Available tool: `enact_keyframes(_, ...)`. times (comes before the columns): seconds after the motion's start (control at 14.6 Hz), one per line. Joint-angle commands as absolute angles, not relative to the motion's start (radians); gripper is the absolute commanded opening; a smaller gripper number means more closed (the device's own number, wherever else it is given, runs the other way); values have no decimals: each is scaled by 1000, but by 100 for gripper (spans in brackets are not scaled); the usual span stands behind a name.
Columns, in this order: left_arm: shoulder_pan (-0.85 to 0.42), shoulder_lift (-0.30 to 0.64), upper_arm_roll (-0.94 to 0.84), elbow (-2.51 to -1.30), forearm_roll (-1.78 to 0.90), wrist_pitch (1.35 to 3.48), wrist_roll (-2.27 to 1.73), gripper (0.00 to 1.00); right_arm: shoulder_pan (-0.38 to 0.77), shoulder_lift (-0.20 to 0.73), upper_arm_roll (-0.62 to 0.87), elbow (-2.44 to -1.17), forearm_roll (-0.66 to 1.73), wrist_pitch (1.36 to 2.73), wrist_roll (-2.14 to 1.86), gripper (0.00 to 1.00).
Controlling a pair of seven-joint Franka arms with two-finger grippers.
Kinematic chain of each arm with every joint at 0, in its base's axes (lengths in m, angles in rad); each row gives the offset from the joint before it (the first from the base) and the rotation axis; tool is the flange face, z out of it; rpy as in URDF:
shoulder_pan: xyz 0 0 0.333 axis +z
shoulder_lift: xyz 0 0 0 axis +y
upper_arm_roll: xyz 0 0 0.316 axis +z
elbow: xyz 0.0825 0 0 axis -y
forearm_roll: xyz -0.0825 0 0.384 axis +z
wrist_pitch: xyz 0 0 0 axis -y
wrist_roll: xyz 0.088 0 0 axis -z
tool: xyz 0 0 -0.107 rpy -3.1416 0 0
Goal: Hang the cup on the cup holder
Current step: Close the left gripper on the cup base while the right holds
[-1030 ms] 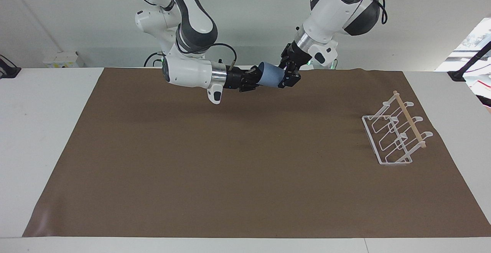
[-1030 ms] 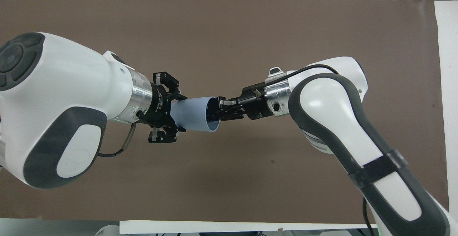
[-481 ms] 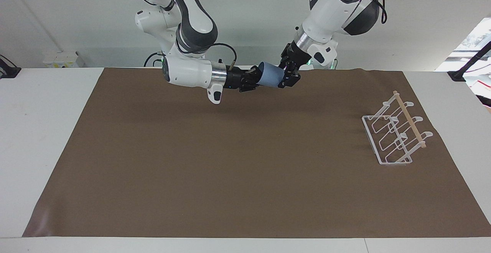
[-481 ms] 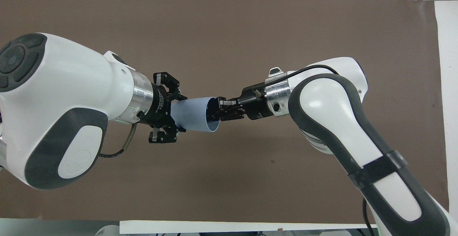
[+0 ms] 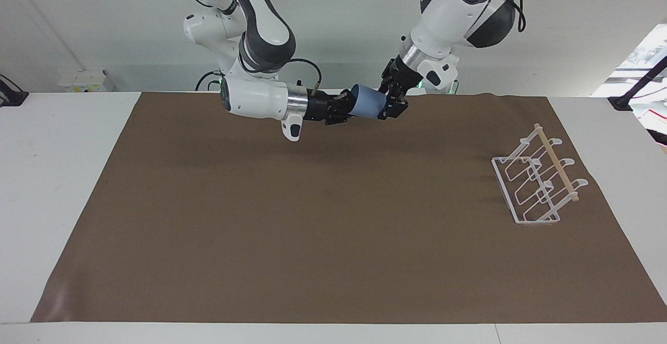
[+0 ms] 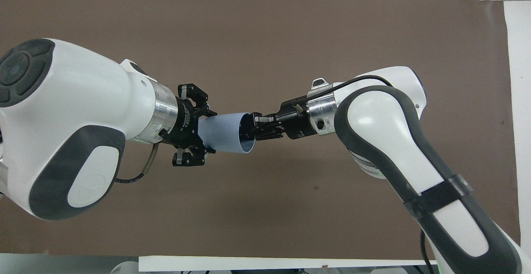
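Both pincers grip the cup [image 5: 368,107] midair above the mat's [image 5: 333,219] middle.

You've got the cup [image 5: 368,105] up in the air on its side, a plain light-blue tapered tumbler, its wide open rim pointing toward the right arm's end of the table and its narrow base toward the left arm's end. It hangs over the brown mat about midway between its front and back edges. Your cup holder [image 5: 538,182], a white wire rack with looped slanted prongs and a thin wooden rod on top, stands upright at the left arm's end, well apart from the cup.
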State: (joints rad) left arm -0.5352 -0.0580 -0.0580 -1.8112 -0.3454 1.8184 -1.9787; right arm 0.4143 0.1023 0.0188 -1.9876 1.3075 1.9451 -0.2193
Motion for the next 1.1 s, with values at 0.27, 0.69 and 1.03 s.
enact_keyframes(0.27, -563, -80, -54, -1832, -331, 1816, -1971, 0, 411, 94, 21, -1988, 1330, 1963, -215, 0)
enact_keyframes(0.69, -563, -80, -54, -1825, -331, 1812, -1973, 0, 407, 92, 20, -1990, 1328, 1968, -178, 99)
enact_keyframes(1.03, -563, -78, -54, -1822, -331, 1812, -1973, 0, 396, 78, 15, -1983, 1328, 1968, -144, 99)
